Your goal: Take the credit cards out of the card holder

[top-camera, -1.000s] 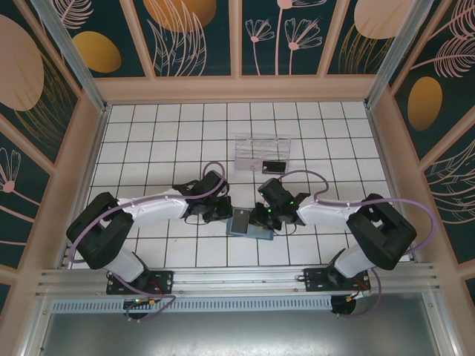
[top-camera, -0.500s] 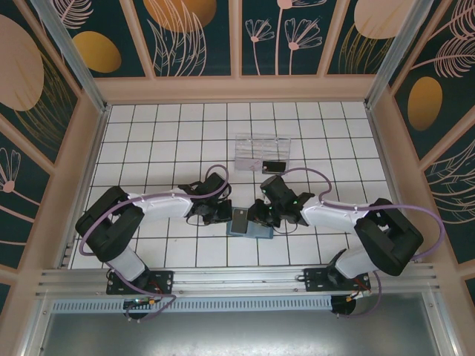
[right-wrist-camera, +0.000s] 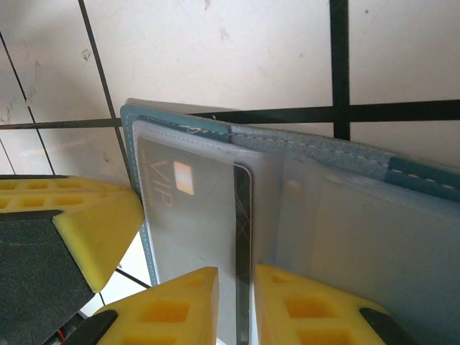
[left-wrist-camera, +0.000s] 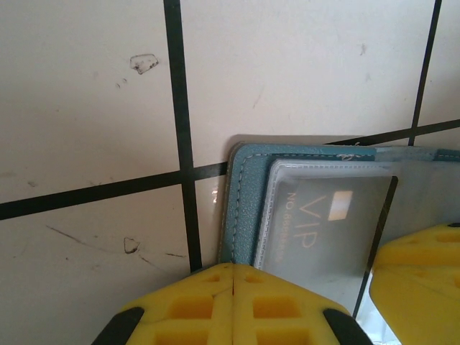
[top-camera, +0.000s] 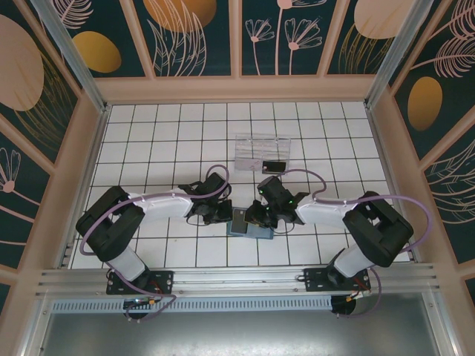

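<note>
The teal card holder (top-camera: 260, 231) lies open on the tiles between both arms. A greyish credit card (right-wrist-camera: 190, 208) marked VIP sits in its clear pocket. My right gripper (right-wrist-camera: 237, 302) has its yellow fingers drawn in close on either side of that card's dark edge. In the left wrist view my left gripper (left-wrist-camera: 235, 272) is shut, its tips together on the holder's teal edge (left-wrist-camera: 244, 194), beside the card (left-wrist-camera: 323, 215). From above, the left gripper (top-camera: 226, 216) and right gripper (top-camera: 254, 217) face each other over the holder. A black credit card (top-camera: 274, 166) lies at the clear tray.
A clear plastic tray (top-camera: 260, 147) stands on the white tiles behind the grippers. Patterned walls enclose the table on three sides. A finger of the right gripper (left-wrist-camera: 424, 266) shows at the lower right of the left wrist view.
Both arms have shifted their elbows slightly. The grippers stay at the holder, and the holder and card lie as before.
</note>
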Available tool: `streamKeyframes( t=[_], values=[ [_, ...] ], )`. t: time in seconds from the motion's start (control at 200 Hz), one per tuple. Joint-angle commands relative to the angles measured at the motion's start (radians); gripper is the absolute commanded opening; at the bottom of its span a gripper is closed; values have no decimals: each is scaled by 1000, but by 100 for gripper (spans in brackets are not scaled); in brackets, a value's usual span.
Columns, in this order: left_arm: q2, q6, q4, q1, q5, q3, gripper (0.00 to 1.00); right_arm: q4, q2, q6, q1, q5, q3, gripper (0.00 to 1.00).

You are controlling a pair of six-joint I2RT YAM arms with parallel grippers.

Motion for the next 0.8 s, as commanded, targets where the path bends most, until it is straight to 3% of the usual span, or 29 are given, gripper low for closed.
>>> streamKeyframes(
  t=[0.0, 0.295, 0.5, 0.796],
  values=[
    [37, 16, -16, 0, 5, -9, 7, 40, 16, -8, 4, -14, -11, 21],
    [44, 17, -11, 0, 13, -11, 7, 116, 9, 9, 4, -42, -43, 23],
    [41, 15, -16, 1, 10, -15, 7, -65, 12, -40, 21, 49, 13, 24],
    [34, 7, -20, 1, 6, -16, 7, -91, 12, -47, 27, 65, 20, 24]
  ],
)
